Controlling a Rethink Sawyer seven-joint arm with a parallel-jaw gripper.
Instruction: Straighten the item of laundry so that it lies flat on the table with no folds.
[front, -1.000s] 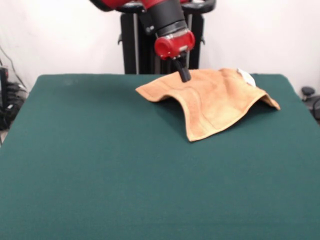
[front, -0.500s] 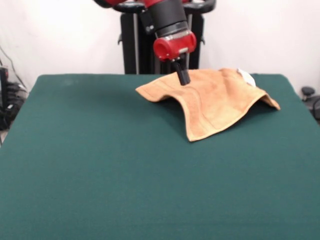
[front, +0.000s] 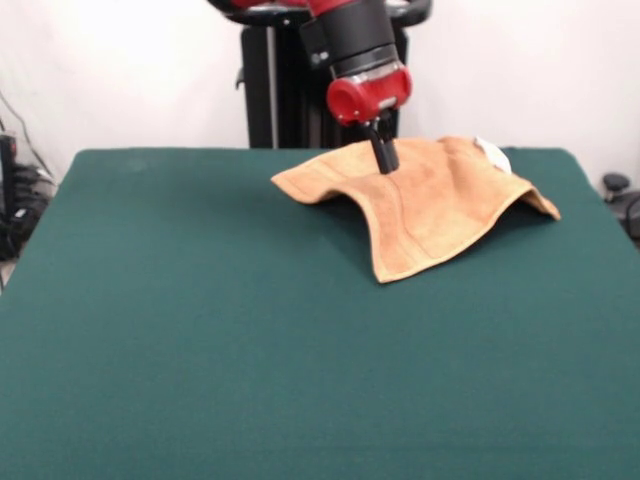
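The orange-tan towel (front: 430, 205) lies rumpled on the far right part of the green table (front: 200, 330). It humps up along a ridge through its middle, with one corner pointing toward the camera. Its white tag (front: 492, 152) shows at the far right edge. My gripper (front: 385, 160) comes down from the red wrist over the towel's far left part. Its black fingers are together and their tips are above the cloth's surface. The cloth there looks neither lifted nor pinched.
The robot's black pedestal (front: 275, 90) stands behind the table's far edge. Cables and dark gear (front: 15, 200) sit off the table's left side, and a dark object (front: 615, 185) off its right.
The gripper has moved to the right along the towel's far part. The towel has kept its shape and place.
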